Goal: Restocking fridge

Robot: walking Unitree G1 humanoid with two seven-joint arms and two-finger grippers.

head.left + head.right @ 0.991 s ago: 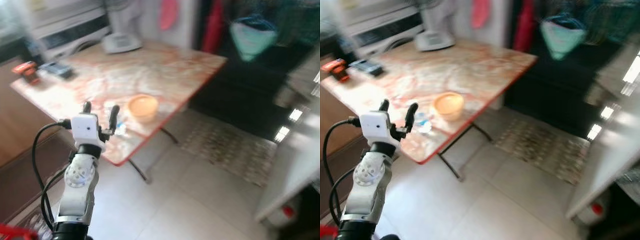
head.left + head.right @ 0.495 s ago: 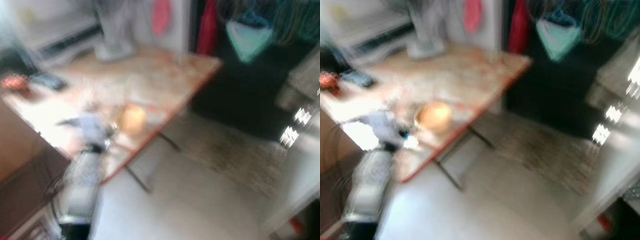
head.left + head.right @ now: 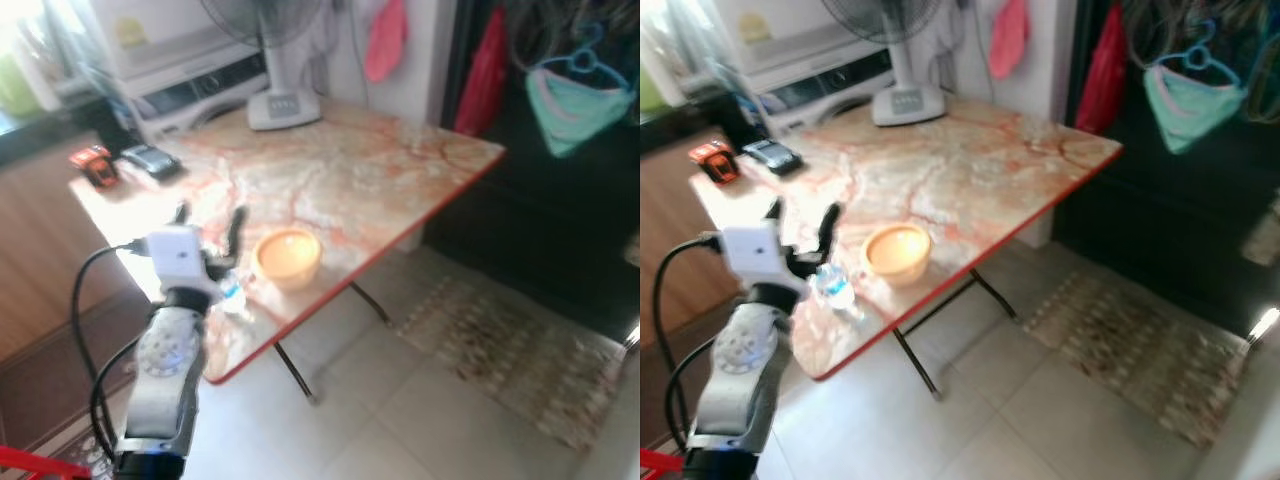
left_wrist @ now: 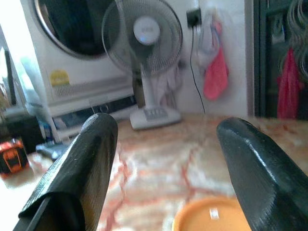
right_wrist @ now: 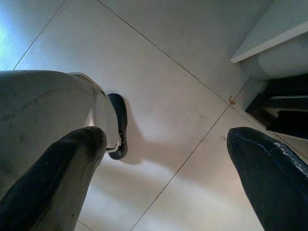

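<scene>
Room: a home room with a pale tiled floor [image 3: 420,400] and a patterned mat [image 3: 520,350] lying on it, dark at the far right.
Desk: a folding desk with an orange-and-white marbled top and a red edge [image 3: 360,180], on thin black legs.
Left hand: the left hand [image 3: 208,222] is raised over the near edge of the desk, its two black fingers [image 4: 91,159] spread wide with nothing between them.
Bottle: a small clear plastic bottle with a blue label [image 3: 836,289] stands on the desk just beside the left hand, close to the red edge.
Bowl: a round orange plastic bowl [image 3: 288,257] sits on the desk just past the bottle; the left wrist view looks at its rim [image 4: 211,219] between the fingers.
Far things: a white standing fan [image 3: 902,60] rests at the back of the desk. A black flat gadget [image 3: 150,160] and a small red-and-black thing [image 3: 92,163] lie at the far left corner.
Behind: a white washing machine [image 4: 72,57] stands behind the fan. A pink cloth [image 3: 385,40] and a red cloth [image 3: 485,70] hang on the wall, and a green cloth on a hanger [image 3: 570,95] hangs in the dark part.
Right hand: the right hand [image 5: 163,173] hangs low over the floor tiles, its fingers wide apart and holding nothing.
</scene>
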